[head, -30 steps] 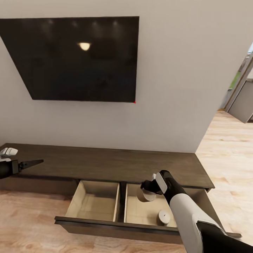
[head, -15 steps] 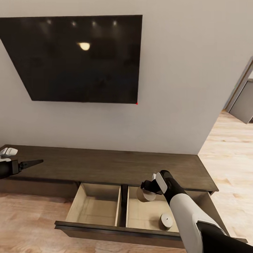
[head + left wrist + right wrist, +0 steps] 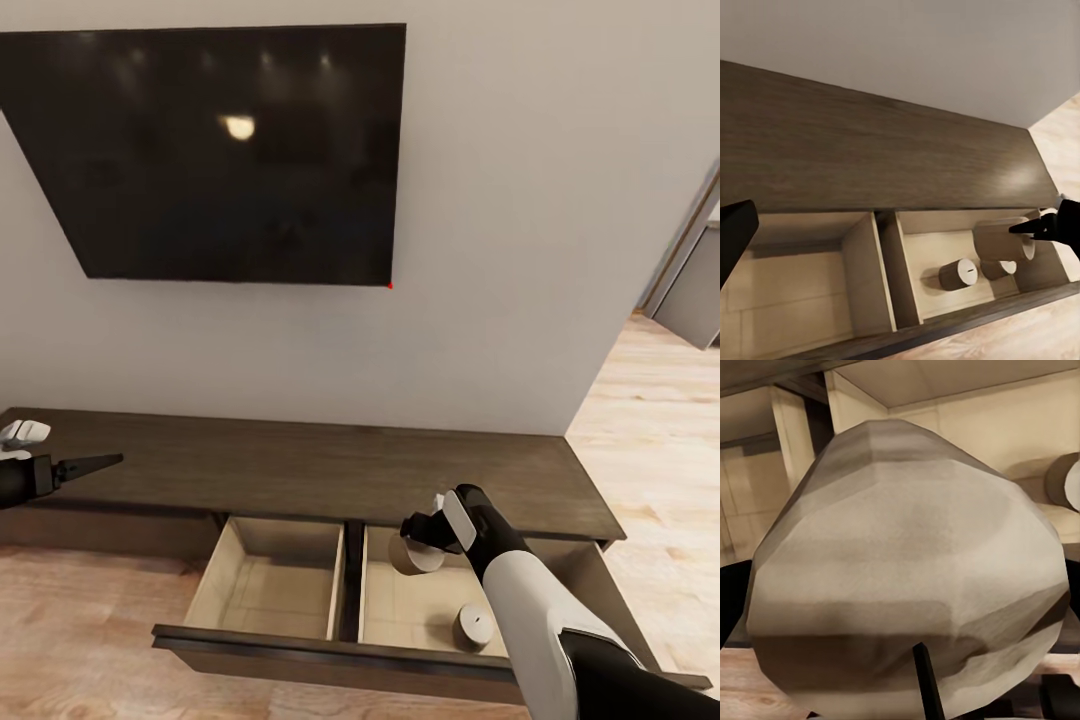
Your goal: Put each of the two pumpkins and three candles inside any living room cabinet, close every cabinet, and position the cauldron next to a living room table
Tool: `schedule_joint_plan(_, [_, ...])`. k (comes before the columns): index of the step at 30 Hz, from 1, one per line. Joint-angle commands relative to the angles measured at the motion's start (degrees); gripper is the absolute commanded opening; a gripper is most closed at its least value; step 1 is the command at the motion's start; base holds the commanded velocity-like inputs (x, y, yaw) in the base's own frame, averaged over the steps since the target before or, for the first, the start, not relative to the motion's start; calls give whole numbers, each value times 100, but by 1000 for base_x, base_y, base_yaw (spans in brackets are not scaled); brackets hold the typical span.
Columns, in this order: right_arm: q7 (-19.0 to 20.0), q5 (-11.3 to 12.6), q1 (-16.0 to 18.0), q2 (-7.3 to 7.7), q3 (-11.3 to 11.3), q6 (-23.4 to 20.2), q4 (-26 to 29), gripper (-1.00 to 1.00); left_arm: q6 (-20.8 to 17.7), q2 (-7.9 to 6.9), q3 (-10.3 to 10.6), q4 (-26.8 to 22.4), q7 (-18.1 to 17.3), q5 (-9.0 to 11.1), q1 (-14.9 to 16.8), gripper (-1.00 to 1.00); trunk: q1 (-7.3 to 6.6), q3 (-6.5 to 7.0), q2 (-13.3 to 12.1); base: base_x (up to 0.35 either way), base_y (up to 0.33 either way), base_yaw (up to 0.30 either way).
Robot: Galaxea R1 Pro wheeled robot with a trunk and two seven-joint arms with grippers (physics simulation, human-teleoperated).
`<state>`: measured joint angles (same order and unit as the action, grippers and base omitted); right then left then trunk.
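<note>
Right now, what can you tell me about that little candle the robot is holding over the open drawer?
The candle is a short, squat cylinder, pale grey-beige and matte like wax. The right gripper is shut on it from above, holding it over the right compartment of the open drawer, near the back, tilted over in the left wrist view, where the end face looks pale and plain. Up close it looks faceted, with faint horizontal bands. It seems clear of the drawer floor.
</note>
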<state>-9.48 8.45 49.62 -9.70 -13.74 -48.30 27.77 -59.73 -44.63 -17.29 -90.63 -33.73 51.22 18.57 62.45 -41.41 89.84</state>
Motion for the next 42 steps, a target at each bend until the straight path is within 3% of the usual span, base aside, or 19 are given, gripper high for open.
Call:
schedule_joint_plan(1, [-54, 69, 3, -6, -25, -12, 9, -100, -27, -1, -4, 1, -36, -22, 6, 100, 22, -24, 44, 0, 0, 0])
schedule_joint_plan(32, [-114, 56, 3, -14, 1, -20, -14, -100, -27, 7, -4, 1, -36, -25, 6, 100, 703, -580, 1288, 0, 0, 0])
schedule_joint_plan(42, [-275, 63, 18, -30, -2, -18, -385, -100, -27, 7, -5, 1, -36, -19, 6, 100, 923, -760, 1689, 0, 0, 0])
